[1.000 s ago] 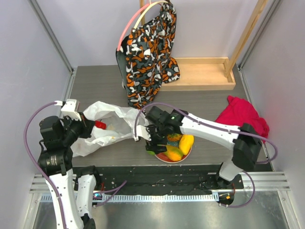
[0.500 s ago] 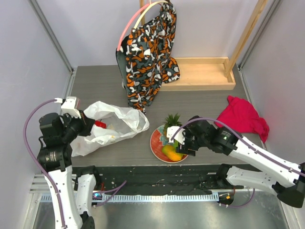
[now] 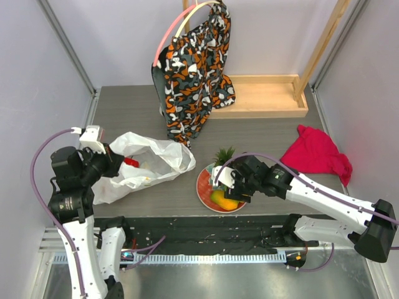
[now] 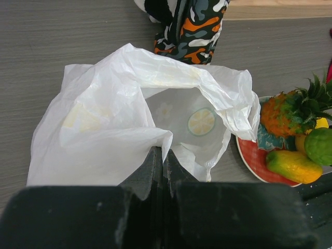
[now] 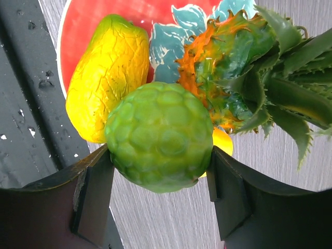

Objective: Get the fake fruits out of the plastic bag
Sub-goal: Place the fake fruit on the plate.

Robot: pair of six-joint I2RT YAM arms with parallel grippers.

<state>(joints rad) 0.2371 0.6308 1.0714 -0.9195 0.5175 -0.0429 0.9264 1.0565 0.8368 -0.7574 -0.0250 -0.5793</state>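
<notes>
The plastic bag (image 3: 156, 156) lies open on the table's left. My left gripper (image 3: 111, 167) is shut on its near rim (image 4: 155, 139). A printed citrus slice (image 4: 201, 122) shows inside the bag, and a red piece (image 3: 130, 162) shows through it from above. My right gripper (image 3: 229, 187) is shut on a bumpy green fruit (image 5: 161, 137) and holds it just above the near edge of the red-and-teal plate (image 5: 93, 21). A pineapple (image 5: 223, 57) and a yellow mango (image 5: 106, 72) lie on the plate. The plate also shows in the left wrist view (image 4: 254, 161).
An orange-black-white patterned cloth bag (image 3: 193, 68) hangs at the back centre. A wooden tray (image 3: 268, 96) stands at the back right. A red cloth (image 3: 315, 156) lies right of the plate. The table's black front rail (image 3: 199, 227) runs just below the plate.
My right gripper has gone from the plate's left edge to above the plate with the green fruit, then shifted a little left. The left gripper keeps its hold on the bag.
</notes>
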